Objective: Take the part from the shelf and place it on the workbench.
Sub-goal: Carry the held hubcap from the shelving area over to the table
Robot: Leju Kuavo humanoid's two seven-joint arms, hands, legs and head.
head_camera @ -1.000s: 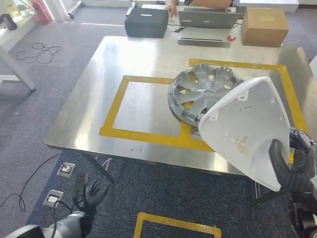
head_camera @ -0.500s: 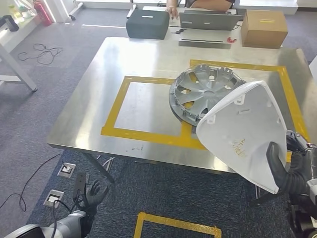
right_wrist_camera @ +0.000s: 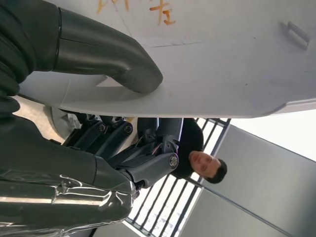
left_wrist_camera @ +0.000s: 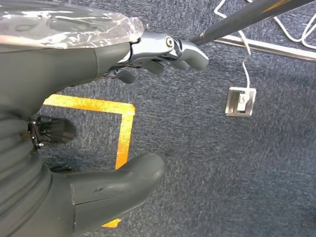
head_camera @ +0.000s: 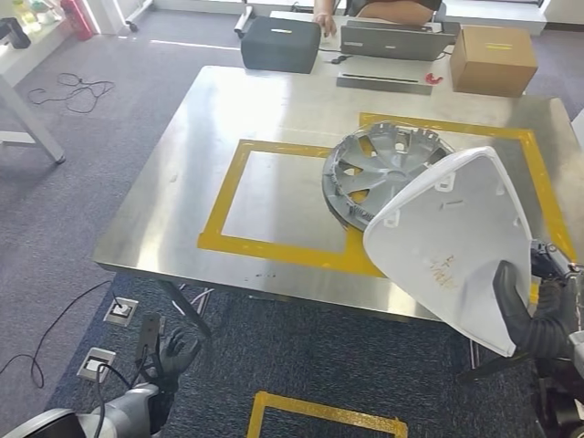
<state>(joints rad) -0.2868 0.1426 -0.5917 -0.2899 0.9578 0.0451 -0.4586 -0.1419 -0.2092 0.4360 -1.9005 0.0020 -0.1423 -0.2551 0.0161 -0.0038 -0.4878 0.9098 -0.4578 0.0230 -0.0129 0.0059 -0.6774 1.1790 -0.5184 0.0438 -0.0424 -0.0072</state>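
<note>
Carry step: right robot hand [head_camera: 540, 315] is clamping the white panel part [head_camera: 451, 242] by its lower corner, holding it tilted over the desk's [head_camera: 206, 137] near edge, apparently overlapping the hubcap [head_camera: 375, 169]. Left robot hand [head_camera: 172, 356] is hanging empty, fingers apart. Next: lowering onto the hubcap.

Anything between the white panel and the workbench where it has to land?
Yes. The grey wheel cover lies on the workbench right beyond the white panel that the right robot hand holds, straddling the yellow tape. The taped rectangle to its left is bare.
</note>
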